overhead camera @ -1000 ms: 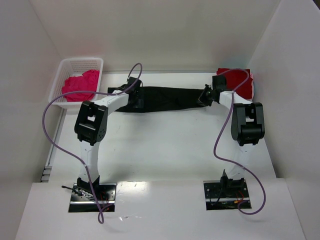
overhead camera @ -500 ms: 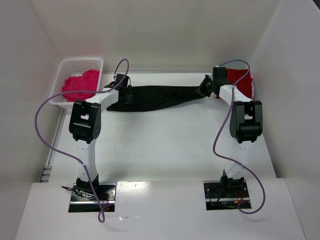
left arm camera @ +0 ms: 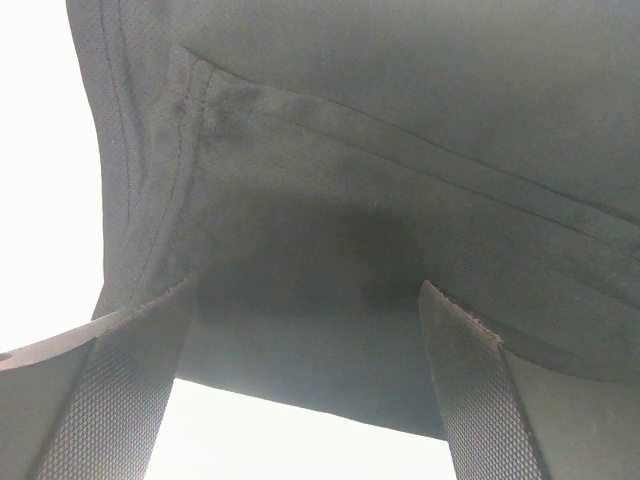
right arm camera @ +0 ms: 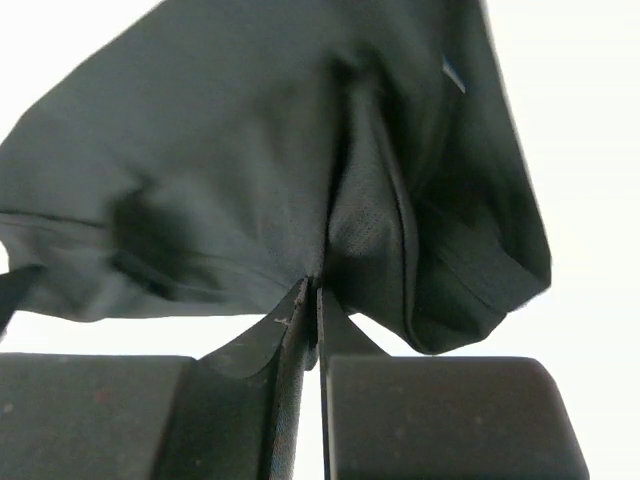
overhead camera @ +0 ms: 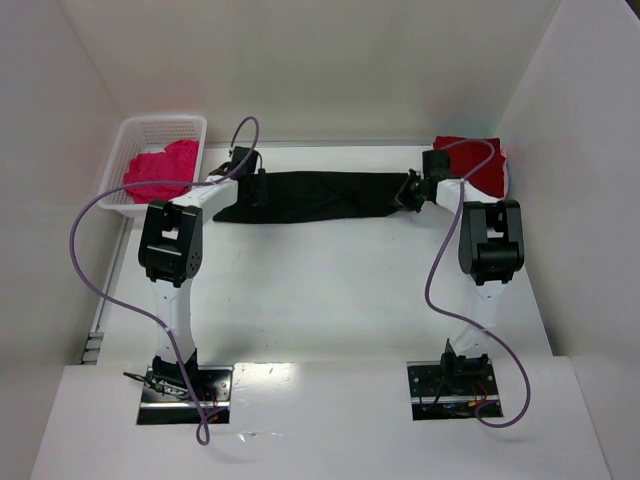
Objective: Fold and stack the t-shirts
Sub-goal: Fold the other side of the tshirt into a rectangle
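The black t-shirt (overhead camera: 320, 195) lies stretched in a long band across the back of the table between my two grippers. My left gripper (overhead camera: 252, 187) is at its left end. In the left wrist view the gripper (left arm camera: 310, 290) is open, with the fingers (left arm camera: 110, 390) wide apart and the black cloth (left arm camera: 400, 120) lying slack between and beyond them. My right gripper (overhead camera: 408, 193) is at the shirt's right end. In the right wrist view it (right arm camera: 312, 285) is shut on a fold of the black cloth (right arm camera: 220, 150). The dark red t-shirt (overhead camera: 487, 168) lies at the back right. The magenta-pink t-shirt (overhead camera: 160, 170) lies crumpled in the basket.
The white mesh basket (overhead camera: 165, 122) stands at the back left, beside the left arm. White walls close in the table at the back and on both sides. Purple cables loop from both arms over the table.
My left gripper moved left along the back, and the shirt's left end spread out further left. My right gripper went toward the back, then came back down to the shirt's right end.
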Robot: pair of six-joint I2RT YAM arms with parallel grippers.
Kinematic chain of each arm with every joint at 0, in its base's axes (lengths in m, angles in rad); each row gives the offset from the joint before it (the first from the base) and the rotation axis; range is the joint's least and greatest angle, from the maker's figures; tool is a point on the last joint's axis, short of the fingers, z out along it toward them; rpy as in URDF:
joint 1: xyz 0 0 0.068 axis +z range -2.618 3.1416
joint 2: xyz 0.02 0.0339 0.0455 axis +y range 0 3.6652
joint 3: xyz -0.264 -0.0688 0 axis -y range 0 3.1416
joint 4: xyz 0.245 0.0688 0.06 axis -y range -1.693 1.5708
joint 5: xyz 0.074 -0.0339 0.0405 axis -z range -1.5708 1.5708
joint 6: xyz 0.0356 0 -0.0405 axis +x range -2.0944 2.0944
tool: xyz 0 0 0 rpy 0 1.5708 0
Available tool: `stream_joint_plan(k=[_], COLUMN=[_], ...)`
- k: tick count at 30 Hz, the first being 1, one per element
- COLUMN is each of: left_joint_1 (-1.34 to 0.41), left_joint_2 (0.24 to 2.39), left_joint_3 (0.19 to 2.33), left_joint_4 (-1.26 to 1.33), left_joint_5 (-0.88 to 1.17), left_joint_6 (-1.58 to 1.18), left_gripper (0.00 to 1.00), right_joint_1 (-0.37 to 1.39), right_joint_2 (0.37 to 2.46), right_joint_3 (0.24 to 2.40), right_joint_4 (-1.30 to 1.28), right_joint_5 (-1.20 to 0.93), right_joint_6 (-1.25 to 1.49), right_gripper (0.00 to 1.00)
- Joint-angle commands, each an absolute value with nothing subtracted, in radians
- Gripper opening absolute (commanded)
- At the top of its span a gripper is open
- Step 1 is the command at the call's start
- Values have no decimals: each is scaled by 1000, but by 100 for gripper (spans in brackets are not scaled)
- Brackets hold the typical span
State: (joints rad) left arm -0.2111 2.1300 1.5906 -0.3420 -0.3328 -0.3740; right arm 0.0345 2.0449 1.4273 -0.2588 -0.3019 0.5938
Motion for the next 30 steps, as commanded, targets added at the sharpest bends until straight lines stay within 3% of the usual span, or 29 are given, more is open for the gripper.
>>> stream_joint_plan(k=[1, 3, 4, 5, 8, 11, 18, 30], left_joint_1=[-202, -202, -202, -202, -202, -202, -202, -184], left_joint_2=[2134, 2134, 2134, 2134, 2134, 2134, 2134, 2134], left_joint_3=[1624, 1624, 1624, 1624, 1624, 1624, 1624, 1624], left_joint_4=[-322, -322, -322, -322, -322, -322, -322, -322], left_joint_5=[-319, -319, -319, -319, -310, -310, -301, -282], left_joint_6=[-388, -388, -388, -388, -388, -388, -379, -370], left_gripper=[100, 100, 100, 100, 100, 100, 100, 100], right_joint_1=[29, 29, 29, 29, 29, 20, 20, 20], right_joint_2=[1971, 1939, 1930, 1910, 1872, 1833, 1871, 2012], right_joint_3=[1352, 1313, 1302, 1302, 1275, 1266, 1390, 1437], right_joint_4=[-325, -341, -362, -362, -358, -335, -321, -301], right_joint_5=[-253, -244, -244, -233, -206, -196, -228, -264], right_joint_6=[574, 574, 574, 574, 574, 574, 565, 546], right_gripper=[14, 24, 35, 56, 70, 77, 78, 60])
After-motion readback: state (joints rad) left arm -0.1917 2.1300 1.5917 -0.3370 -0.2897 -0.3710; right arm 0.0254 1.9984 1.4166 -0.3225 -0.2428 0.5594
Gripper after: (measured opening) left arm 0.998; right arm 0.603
